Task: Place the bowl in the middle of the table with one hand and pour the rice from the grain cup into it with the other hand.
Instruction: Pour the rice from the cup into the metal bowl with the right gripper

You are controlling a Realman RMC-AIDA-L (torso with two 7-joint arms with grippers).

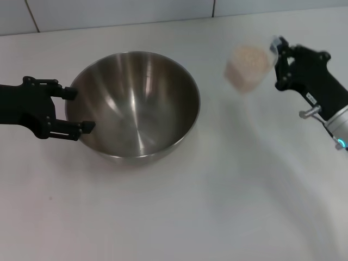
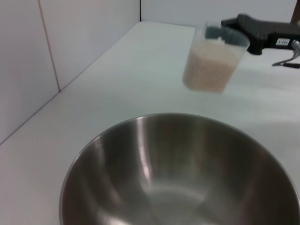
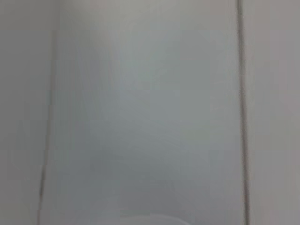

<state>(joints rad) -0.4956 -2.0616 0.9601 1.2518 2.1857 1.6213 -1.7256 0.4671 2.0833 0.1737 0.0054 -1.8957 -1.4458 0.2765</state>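
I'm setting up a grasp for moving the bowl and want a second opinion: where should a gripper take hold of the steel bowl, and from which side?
Grip the bowl by its thin rim, one finger inside and one outside, since the rounded wall is too wide and slick to span. Come from the robot's left, where the left gripper already sits open at the rim. The right side is taken: the right gripper holds the grain cup there.

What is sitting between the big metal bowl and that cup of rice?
Nothing: in the head view only bare white table separates the bowl from the grain cup, held by the right gripper. The left wrist view agrees.
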